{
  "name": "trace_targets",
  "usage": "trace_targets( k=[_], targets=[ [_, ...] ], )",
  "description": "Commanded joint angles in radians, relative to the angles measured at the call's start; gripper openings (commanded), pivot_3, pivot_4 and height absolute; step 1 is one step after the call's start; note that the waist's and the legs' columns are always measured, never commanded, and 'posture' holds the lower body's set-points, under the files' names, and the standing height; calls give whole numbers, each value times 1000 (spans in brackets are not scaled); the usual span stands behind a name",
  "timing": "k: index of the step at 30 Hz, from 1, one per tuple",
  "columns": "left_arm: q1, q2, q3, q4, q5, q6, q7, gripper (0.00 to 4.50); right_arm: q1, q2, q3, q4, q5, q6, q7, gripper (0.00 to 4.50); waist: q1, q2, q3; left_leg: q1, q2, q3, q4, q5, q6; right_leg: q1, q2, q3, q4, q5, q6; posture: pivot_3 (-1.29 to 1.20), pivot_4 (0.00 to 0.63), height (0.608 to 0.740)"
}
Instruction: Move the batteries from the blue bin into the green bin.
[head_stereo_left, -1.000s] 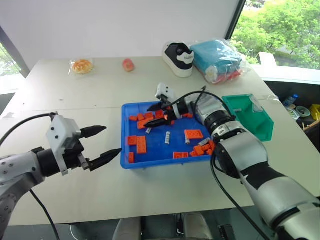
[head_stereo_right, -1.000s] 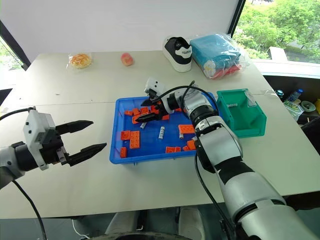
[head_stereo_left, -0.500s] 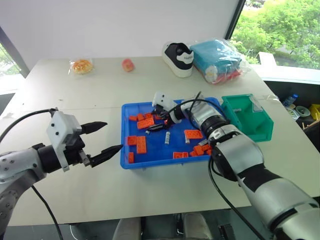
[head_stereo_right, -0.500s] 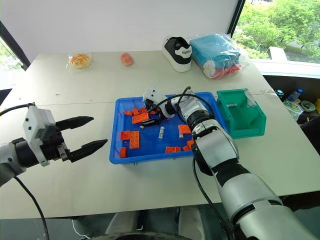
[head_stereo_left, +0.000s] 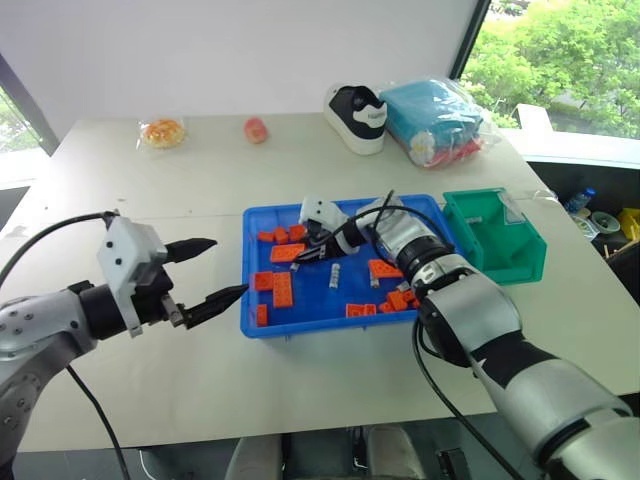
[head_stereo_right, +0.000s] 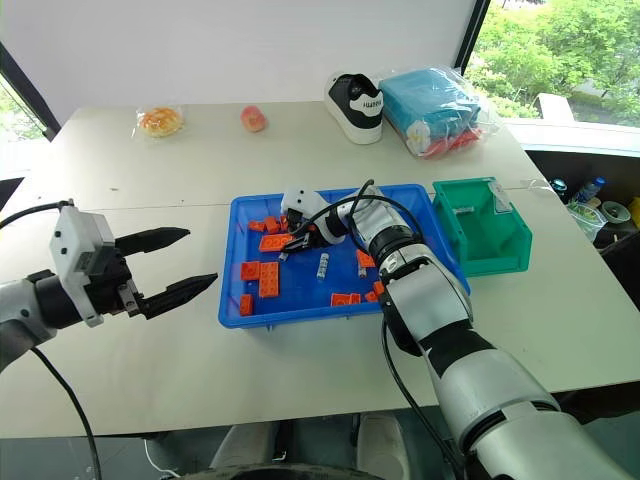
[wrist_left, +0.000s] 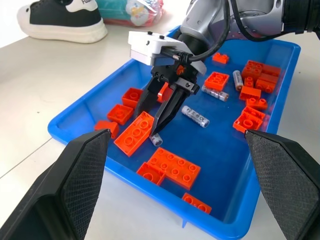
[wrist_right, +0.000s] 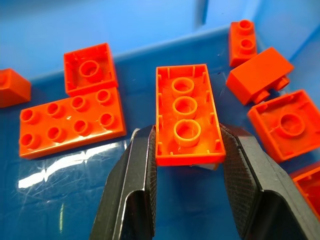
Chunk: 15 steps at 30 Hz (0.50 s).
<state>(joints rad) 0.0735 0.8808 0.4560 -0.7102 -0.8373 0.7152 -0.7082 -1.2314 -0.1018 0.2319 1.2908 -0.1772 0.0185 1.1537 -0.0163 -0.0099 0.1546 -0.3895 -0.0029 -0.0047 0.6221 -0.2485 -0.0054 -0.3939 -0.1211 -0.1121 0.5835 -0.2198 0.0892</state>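
Broadly, a white table stands against a plain white wall, with a window at the far right corner showing green trees. A faint seam crosses the tabletop from side to side.

The right gripper is down inside the blue bin, over its far left part, pointing left and downward. It is closing on a long orange brick. Its tip is at one battery, which lies just beside that brick. The other batteries lie loose on the bin floor behind the gripper, toward the bin's right side, scattered among more orange bricks. The green bin sits well behind the right gripper, just off the blue bin's right end.

The left gripper hangs above bare tabletop with its two black fingers spread wide apart and nothing between them. The blue bin's left rim is just ahead of its tips.

Far beyond both grippers, along the table's back edge, lie a wrapped bun, a small red fruit, a black-and-white shoe and a teal bundle in clear plastic.
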Motion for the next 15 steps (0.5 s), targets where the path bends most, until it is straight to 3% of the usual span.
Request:
trace_targets(
  k=[1,7,11,15],
  targets=[
    [-14,2,11,-8,5,-20,5,4500,-6,-8,-15,-27,8,-8,20,1195,0,0,0,0,0,0,0,0,0,0,0,0,0,0,0,0,150,707],
    [-26,5,5,-4,-1,-15,4,4500,32,-64,-22,-186,52,29,164,1195,3,0,0,0,0,0,0,0,0,1,0,0,0,0,0,0,150,707],
    [-35,8,-16,7,1,-15,-8,4500,217,-175,16,-610,99,190,301,1195,9,-1,0,0,0,-1,1,0,0,0,0,0,-1,0,0,0,150,707],
    [-68,9,-38,28,-5,-13,-16,4500,443,-307,58,-1058,142,397,348,1195,9,-1,-1,0,0,-2,1,0,0,3,0,1,-1,0,0,0,150,707]
  ],
)
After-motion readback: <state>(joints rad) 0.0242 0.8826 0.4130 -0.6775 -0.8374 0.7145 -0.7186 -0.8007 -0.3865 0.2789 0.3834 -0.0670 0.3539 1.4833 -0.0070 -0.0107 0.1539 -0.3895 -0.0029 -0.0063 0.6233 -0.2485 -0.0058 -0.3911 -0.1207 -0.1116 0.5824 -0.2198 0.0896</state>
